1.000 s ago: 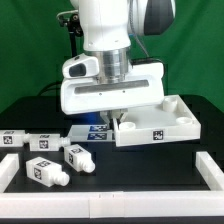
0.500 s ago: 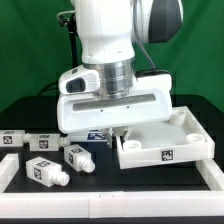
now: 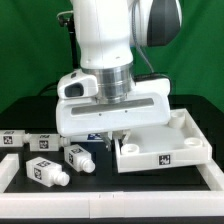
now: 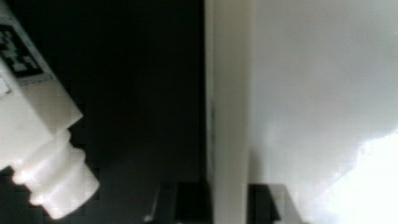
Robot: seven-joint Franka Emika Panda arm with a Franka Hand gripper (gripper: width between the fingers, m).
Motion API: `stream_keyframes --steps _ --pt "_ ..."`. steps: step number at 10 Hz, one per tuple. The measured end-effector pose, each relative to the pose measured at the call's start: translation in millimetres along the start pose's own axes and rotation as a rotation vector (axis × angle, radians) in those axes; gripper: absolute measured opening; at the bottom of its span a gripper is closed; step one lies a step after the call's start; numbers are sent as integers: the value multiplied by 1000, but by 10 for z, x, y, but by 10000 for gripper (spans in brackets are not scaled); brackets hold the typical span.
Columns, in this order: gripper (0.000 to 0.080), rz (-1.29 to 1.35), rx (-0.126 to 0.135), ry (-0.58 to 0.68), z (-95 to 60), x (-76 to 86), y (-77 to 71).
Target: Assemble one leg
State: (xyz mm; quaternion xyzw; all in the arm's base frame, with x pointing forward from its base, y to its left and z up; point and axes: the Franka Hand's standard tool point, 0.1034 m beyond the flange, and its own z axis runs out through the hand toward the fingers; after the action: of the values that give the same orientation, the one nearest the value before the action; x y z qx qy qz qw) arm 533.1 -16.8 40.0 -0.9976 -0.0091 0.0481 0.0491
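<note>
Several small white legs with black-and-white tags lie on the black table at the exterior view's left: one [image 3: 45, 170] nearest the front, one [image 3: 78, 156] beside it, and two [image 3: 42, 143] [image 3: 12, 138] behind. My gripper [image 3: 117, 137] is shut on the left wall of the large white tray-like piece [image 3: 140, 157]. It holds that piece tilted, near the table. In the wrist view the wall [image 4: 228, 100] runs between my gripper's [image 4: 226, 205] two dark fingers, and one leg [image 4: 45, 140] lies beside it.
A low white rail [image 3: 110, 203] borders the table at the front, and a rail [image 3: 6, 172] also runs along the exterior view's left. A small dark blue tagged patch [image 3: 96, 136] lies under my hand. A black post with cables [image 3: 68, 30] stands at the back.
My hand and the tray-like piece have moved toward the front and slightly to the exterior view's right. The legs have not moved.
</note>
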Motion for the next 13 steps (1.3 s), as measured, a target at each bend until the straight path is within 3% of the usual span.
stream_keyframes --steps 3,9,13 --pt "54 16 2 21 69 293 3" --pt "54 89 -1 18 80 268 60" --pt "54 124 0 15 206 479 133"
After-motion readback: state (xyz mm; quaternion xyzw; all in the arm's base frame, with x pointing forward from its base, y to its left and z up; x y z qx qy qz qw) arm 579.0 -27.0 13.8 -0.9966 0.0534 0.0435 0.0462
